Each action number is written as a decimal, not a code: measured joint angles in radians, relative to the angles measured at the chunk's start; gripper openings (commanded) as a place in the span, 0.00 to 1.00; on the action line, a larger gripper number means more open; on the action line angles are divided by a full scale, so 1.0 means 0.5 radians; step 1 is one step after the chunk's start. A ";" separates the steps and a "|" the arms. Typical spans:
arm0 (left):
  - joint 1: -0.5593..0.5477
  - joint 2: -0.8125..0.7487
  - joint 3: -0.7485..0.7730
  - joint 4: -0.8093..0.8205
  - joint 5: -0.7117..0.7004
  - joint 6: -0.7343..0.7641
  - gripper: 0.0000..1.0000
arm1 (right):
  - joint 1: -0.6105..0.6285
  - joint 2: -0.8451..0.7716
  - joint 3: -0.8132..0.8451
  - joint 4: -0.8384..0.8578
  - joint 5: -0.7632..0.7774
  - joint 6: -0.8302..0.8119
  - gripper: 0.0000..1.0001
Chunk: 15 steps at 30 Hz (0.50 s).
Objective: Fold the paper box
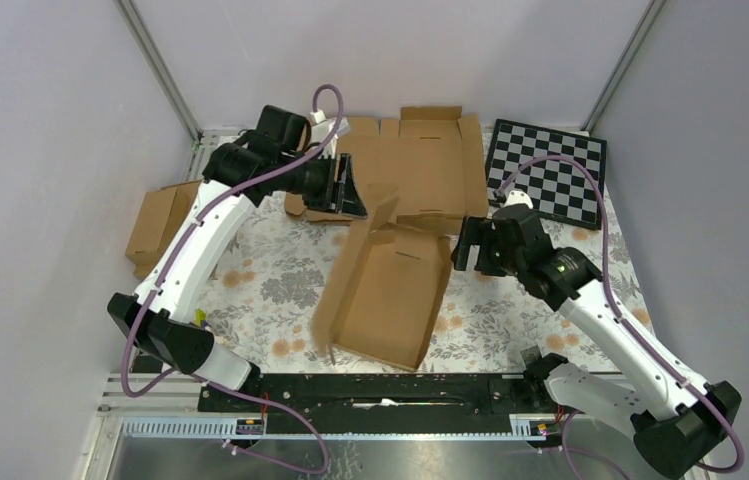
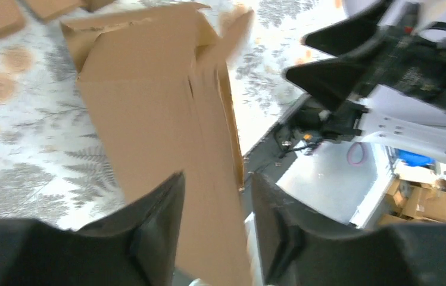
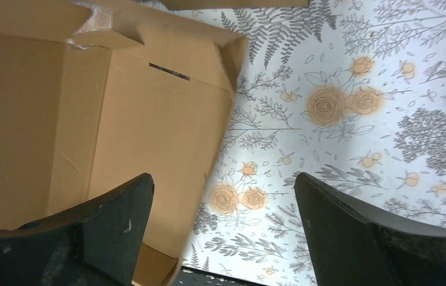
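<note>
Black fingers of our left gripper (image 2: 217, 179) stand parted, pinching nothing. Our right gripper (image 3: 223, 179) is spread wide above the right edge of the paper box (image 1: 390, 295), which lies half-formed mid-table between both arms. Unheld, its raised left wall may flop flat, or a careless nudge may slide it. We count two grippers, one half-formed box, one flat blank (image 1: 420, 165) and one checkerboard (image 1: 550, 170).

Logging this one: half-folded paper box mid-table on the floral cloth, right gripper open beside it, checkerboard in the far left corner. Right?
No: the checkerboard sits in the far right corner, as the top external view shows. The rest holds: the paper box lies half-folded on the floral cloth, the right gripper open beside it.
</note>
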 measured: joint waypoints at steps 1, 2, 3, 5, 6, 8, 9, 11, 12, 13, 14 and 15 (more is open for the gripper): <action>0.019 0.007 0.010 -0.014 -0.022 0.008 0.68 | 0.000 -0.034 -0.001 -0.014 0.011 -0.040 0.96; 0.043 0.014 0.024 -0.030 -0.058 0.013 0.76 | 0.000 -0.056 -0.001 -0.024 0.012 -0.073 0.97; 0.063 0.022 0.043 -0.047 -0.109 0.014 0.79 | 0.000 -0.073 -0.001 -0.031 0.008 -0.118 0.97; 0.091 0.026 0.066 -0.056 -0.247 0.050 0.86 | 0.000 -0.085 -0.001 -0.030 -0.034 -0.241 0.98; 0.097 0.024 0.072 -0.054 -0.347 0.070 0.88 | 0.000 -0.079 -0.001 -0.026 -0.066 -0.300 0.97; 0.097 0.016 0.074 -0.052 -0.533 0.095 0.90 | 0.000 -0.046 -0.001 -0.001 -0.159 -0.426 0.97; 0.097 0.008 0.074 -0.052 -0.653 0.108 0.90 | 0.000 -0.021 -0.001 0.021 -0.205 -0.475 0.97; 0.095 -0.022 0.070 -0.043 -0.812 0.114 0.91 | 0.000 0.063 0.001 0.079 -0.317 -0.566 0.97; 0.095 -0.056 0.051 -0.026 -0.859 0.114 0.93 | 0.000 0.138 0.014 0.098 -0.382 -0.603 0.97; 0.095 -0.101 0.019 -0.002 -0.886 0.111 0.95 | 0.000 0.205 0.028 0.113 -0.438 -0.626 0.97; 0.096 -0.160 -0.029 0.024 -0.899 0.105 0.96 | 0.000 0.304 0.051 0.130 -0.515 -0.646 0.97; 0.098 -0.251 -0.121 0.082 -0.904 0.085 0.97 | -0.001 0.404 0.069 0.153 -0.591 -0.656 0.97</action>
